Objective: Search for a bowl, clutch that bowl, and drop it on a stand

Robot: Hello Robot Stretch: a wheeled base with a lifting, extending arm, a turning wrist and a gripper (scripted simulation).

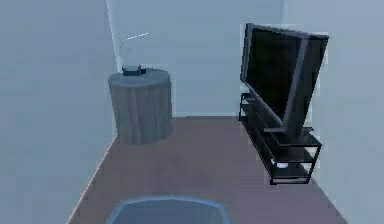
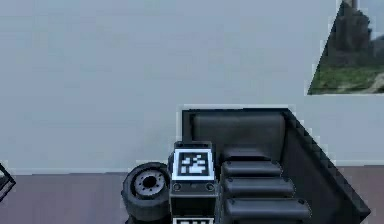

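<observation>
The dark arm (image 2: 255,188) stands before a dark boxy seat (image 2: 250,128) against a pale wall (image 2: 100,70), a landscape picture (image 2: 352,50) hanging nearby.

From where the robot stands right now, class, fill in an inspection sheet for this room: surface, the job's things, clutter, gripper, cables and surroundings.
Surface: mauve-brown floor.
Job's things: grey drum-shaped stand against the far wall.
Clutter: small dark object on top of that stand, too small to name.
Gripper: the gripper sits low beside a white marked square; I cannot tell whether it holds anything.
Cables: nothing seen.
Surroundings: pale blue-grey walls; large black flat television on a low black shelf unit; framed landscape picture on the wall; dark box-shaped furniture behind the arm.
</observation>
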